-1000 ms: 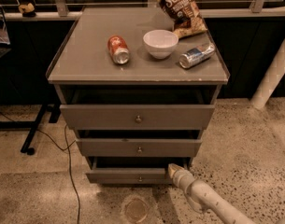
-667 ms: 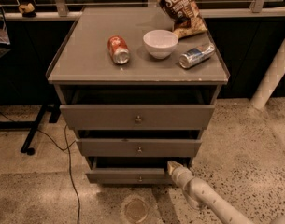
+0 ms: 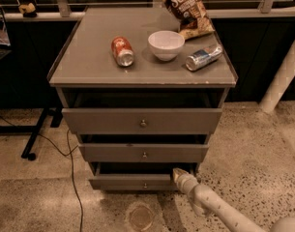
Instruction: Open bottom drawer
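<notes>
Three drawers sit in one grey cabinet (image 3: 65,98), each w/ one small round metal knob at centre, so 3 knobs total. On the tabletop (image 3: 89,57): 2 cans, 1 white bowl (image 3: 166,45), 1 chip bag (image 3: 184,8). The red can (image 3: 122,51) lies on its side left of the bowl, the silver can (image 3: 203,57) on its side to the right, and the bag is at the back right corner. The bottom drawer (image 3: 118,181) is the lowest of the 3, just above the floor: a shallow flat grey front, narrower than the top drawer (image 3: 98,121), w/ its knob (image 3: 145,185) in the middle. It stands out a little from the cabinet, w/ a dark gap showing between it and the mid drawer (image 3: 113,152). Its long axis runs left-right across the view, level w/ the floor, and its front faces the camera. The tool (image 3: 179,174) is at the drawer's right end, at the top edge of the front, on a pale arm (image 3: 219,209) coming up from the lower right. Can't tell the tool's state, though its tip is at the drawer and visible. One black cable (image 3: 74,178) runs over the floor left of the cabinet.
</notes>
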